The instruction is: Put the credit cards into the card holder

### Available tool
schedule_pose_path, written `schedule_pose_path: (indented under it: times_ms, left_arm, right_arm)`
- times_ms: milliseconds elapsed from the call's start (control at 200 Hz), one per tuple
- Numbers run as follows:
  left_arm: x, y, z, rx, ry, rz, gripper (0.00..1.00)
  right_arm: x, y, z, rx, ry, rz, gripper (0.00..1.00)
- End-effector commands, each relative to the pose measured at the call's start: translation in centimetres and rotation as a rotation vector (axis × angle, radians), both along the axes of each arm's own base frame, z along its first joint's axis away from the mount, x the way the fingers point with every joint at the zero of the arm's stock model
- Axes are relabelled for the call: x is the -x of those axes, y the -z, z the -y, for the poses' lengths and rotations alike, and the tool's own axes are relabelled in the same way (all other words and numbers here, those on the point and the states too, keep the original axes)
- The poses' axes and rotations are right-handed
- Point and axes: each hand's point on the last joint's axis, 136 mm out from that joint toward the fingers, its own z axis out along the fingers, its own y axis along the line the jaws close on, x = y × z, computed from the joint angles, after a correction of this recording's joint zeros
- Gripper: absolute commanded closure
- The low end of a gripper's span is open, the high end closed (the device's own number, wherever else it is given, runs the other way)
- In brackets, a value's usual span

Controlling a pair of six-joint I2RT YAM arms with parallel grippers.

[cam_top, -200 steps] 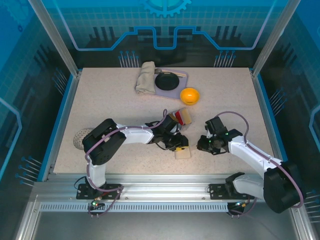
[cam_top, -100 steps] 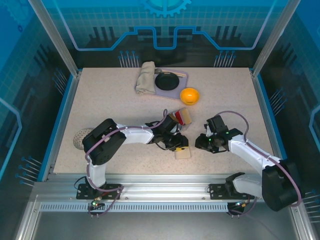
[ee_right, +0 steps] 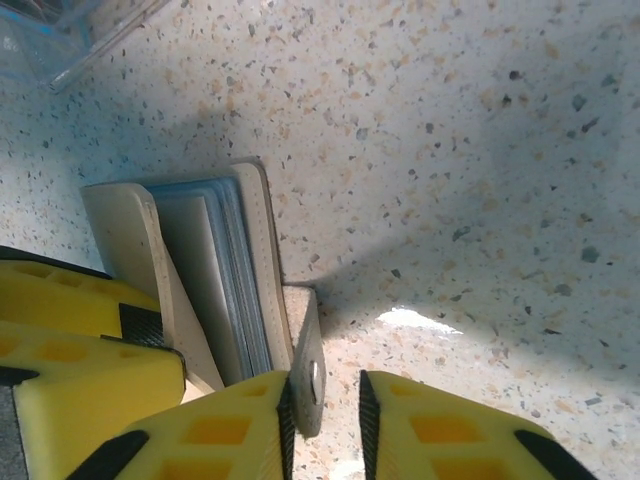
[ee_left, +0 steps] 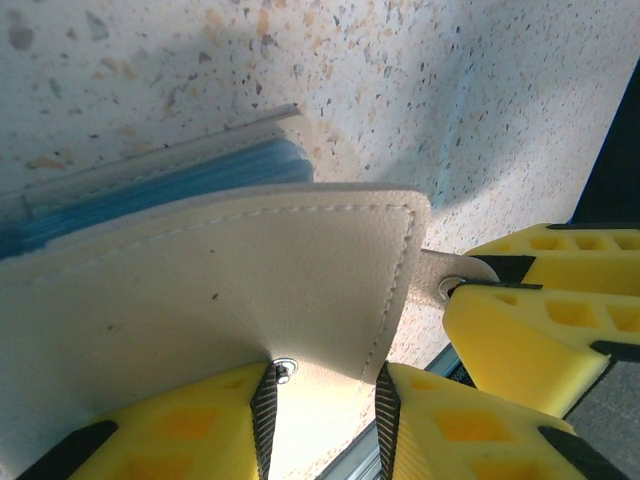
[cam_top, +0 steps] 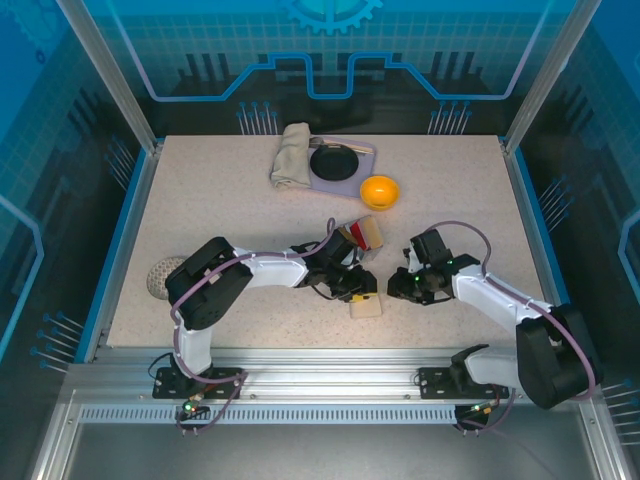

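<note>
Gaping slightly, cream card holder (ee_left: 200,290) shows grey-blue inside.

The card holder (ee_left: 250,290) is cream outside with pale stitching and grey-blue within. The desk (cam_top: 200,200) is beige, speckled brown and grey. The left tool (ee_left: 325,395) and right tool (ee_right: 325,400) are yellow with black pads. The bowl (cam_top: 380,191) is orange.

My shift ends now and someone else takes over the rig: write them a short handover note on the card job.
Left pincer: part open around the cream flap of the card holder, holding it open.
Right pincer: astride the holder's snap strap; clamped or not, unclear.
Credit cards: upright in a cluster beyond the holder, none held.
Done: holder opened.
Left: pick each card, slide it into a slot.
</note>
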Motion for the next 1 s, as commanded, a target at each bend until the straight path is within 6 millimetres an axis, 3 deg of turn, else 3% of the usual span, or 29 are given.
schedule_pose_path:
  times_ms: [0, 165, 505, 995]
  left_arm:
    - [0.7, 1.2, -0.2, -0.034, 0.022, -0.035, 0.66]
    - [0.9, 1.2, -0.3, -0.036, 0.027, -0.036, 0.66]
    - [0.9, 1.1, -0.2, -0.034, 0.027, -0.034, 0.67]
    - [0.8, 0.8, -0.2, -0.029, 0.026, -0.028, 0.66]
  right_arm:
    - [-1.0, -1.2, -0.1, -0.016, -0.008, 0.039, 0.76]
    - [-1.1, -1.5, 0.1, -0.027, 0.0, 0.047, 0.76]
    - [-1.2, -1.6, 0.1, -0.06, 0.004, 0.045, 0.87]
    - [-0.6, -0.8, 0.3, -0.042, -0.008, 0.01, 0.84]
